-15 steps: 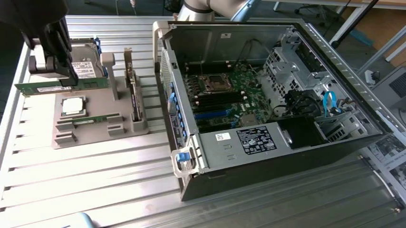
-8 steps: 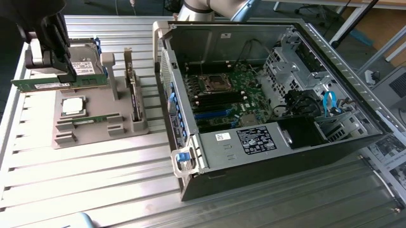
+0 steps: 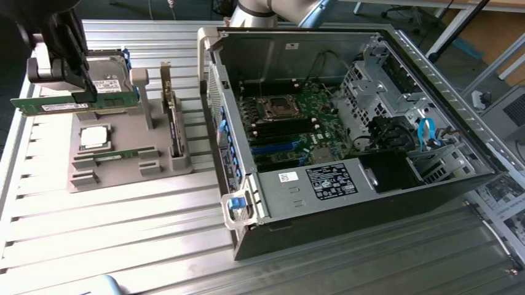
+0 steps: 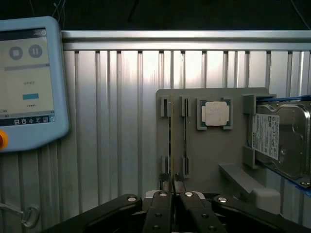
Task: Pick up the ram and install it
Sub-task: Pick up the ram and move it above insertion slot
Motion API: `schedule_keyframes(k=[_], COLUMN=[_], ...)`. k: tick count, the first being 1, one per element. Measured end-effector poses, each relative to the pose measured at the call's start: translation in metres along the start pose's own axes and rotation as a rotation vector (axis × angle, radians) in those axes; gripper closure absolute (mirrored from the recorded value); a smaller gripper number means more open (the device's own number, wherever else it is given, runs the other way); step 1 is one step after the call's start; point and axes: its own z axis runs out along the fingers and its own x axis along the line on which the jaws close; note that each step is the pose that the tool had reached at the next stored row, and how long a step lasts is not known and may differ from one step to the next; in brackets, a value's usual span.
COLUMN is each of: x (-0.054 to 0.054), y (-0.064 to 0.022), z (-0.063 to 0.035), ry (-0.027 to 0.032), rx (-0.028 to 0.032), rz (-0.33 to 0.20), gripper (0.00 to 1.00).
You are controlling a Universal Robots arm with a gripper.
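Observation:
The ram [image 3: 58, 106], a long green stick with a white label, hangs level above the grey parts holder [image 3: 123, 175] at the exterior view's left. My gripper [image 3: 75, 92] is shut on its upper edge. In the wrist view the ram [image 4: 171, 141] shows edge-on as a thin line running out from between my shut fingertips, with my gripper [image 4: 172, 187] over the holder [image 4: 214, 155]. A second green stick [image 3: 123, 153] lies in a slot of the holder. The open computer case [image 3: 246, 43] stands to the exterior view's right, its motherboard [image 3: 308, 110] and memory slots [image 3: 283, 128] exposed.
The holder also carries a silver processor chip [image 3: 94, 136], a hard drive [image 3: 110, 77] and an upright expansion card [image 3: 172, 123]. A blue-rimmed teach pendant [image 4: 29, 82] lies on the ribbed metal table [image 3: 123, 233]. The case's wall [image 3: 215, 92] stands between the holder and the motherboard.

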Motion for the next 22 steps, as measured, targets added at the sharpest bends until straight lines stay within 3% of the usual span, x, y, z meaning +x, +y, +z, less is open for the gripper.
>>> schedule_keyframes(k=[22], x=[0.001], y=[-0.0004], z=[-0.0247], ry=[0.0], rx=[0.0], rz=[0.0], gripper=[0.88])
